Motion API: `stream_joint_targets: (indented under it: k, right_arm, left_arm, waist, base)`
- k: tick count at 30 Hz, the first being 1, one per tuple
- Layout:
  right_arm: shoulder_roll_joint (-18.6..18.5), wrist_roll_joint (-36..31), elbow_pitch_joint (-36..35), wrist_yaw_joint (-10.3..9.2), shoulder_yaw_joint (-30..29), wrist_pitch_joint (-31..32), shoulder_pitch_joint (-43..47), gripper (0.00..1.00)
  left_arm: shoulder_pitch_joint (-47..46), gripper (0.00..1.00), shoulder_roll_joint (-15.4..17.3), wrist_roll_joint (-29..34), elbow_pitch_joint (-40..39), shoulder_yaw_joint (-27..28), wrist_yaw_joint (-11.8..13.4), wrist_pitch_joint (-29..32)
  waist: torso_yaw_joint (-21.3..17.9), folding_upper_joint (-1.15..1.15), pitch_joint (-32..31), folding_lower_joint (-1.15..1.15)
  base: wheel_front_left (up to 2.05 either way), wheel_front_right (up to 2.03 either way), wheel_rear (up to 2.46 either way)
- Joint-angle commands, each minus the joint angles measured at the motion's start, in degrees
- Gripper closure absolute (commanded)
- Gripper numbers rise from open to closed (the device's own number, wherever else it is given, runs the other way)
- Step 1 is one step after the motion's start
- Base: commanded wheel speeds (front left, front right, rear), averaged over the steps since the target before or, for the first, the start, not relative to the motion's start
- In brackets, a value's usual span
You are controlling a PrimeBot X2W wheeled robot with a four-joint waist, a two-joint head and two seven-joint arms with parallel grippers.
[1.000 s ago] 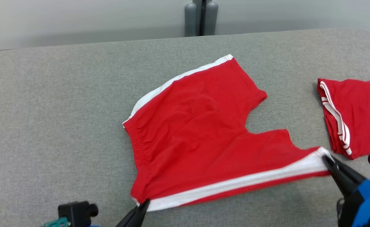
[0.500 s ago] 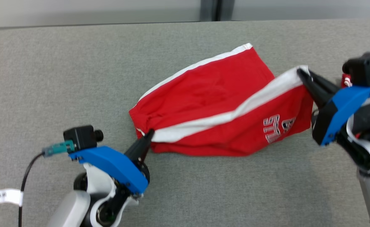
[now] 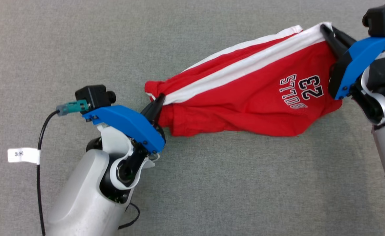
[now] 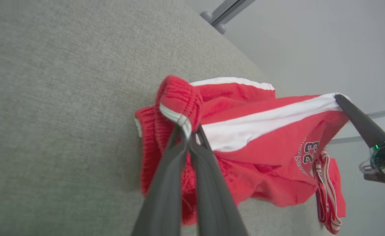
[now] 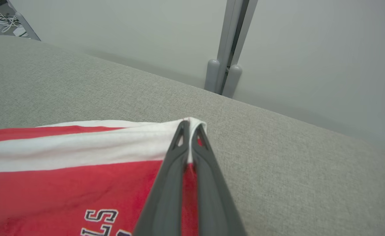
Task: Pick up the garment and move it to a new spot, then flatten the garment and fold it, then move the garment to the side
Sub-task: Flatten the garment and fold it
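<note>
Shorts (image 3: 245,108), spread flat a second ago, are now doubled over on the grey table (image 3: 212,183), print up. Left gripper (image 3: 158,99) is clamped on the waistband corner and right gripper (image 3: 325,29) on the hem corner. The fold looks nearly complete.

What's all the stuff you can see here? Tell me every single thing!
shorts: one, red with white stripes and the number 23, held up at both ends over the table
other garment: one, red with white stripes, lying past the shorts in the left wrist view
table: one, grey cloth top, under everything
post: one, grey, behind the table's far edge
cable: one, black, beside the left arm
tag: one, white, on the cable
left gripper: one, dark fingers, shut on the shorts' waistband end
right gripper: one, dark fingers, shut on the shorts' white-striped corner
</note>
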Motion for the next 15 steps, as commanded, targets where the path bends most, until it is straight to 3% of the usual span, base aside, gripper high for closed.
stream_joint_targets:
  k: [1,10,11,12,13,15]
  right_arm:
    - [-0.2,-0.8,2.1,0.03,0.3,-1.4,-2.3,1.00]
    - [1.0,-1.1,11.5,0.03,3.6,-6.9,-8.6,1.00]
    - [1.1,-0.8,12.5,0.03,4.0,-7.6,-9.0,0.69]
    - [1.1,-0.7,13.8,0.03,4.2,-7.9,-9.4,0.00]
    - [1.2,-0.8,14.7,0.03,4.5,-8.6,-10.0,0.00]
    - [1.6,-0.6,16.4,0.03,5.2,-10.0,-10.9,0.00]
  left_arm:
    - [-1.7,1.00,-0.6,0.5,1.1,-0.3,-0.4,-0.6]
    - [-4.9,1.00,-2.0,1.4,5.3,-0.7,-2.1,-2.5]
    - [-5.1,0.73,-2.2,1.6,5.6,-0.6,-2.2,-3.2]
    - [-5.4,0.16,-2.3,1.6,5.9,-0.5,-2.6,-3.7]
    - [-5.5,0.00,-2.4,1.6,6.3,-0.4,-2.7,-4.2]
    - [-5.7,0.00,-2.8,1.6,6.9,-0.1,-3.2,-5.4]
  waist:
    - [0.7,0.00,0.9,-0.01]
    - [1.2,0.00,2.4,-0.01]
    - [1.2,0.00,2.4,-0.01]
    - [1.3,0.00,2.5,-0.01]
    - [1.4,0.00,2.5,-0.01]
    - [1.4,0.00,2.4,-0.01]
  base:
    - [0.00,0.00,0.00]
    - [0.00,0.00,0.00]
    - [0.00,0.00,0.00]
    - [0.00,0.00,0.00]
    - [0.00,0.00,0.00]
    - [0.00,0.00,0.00]
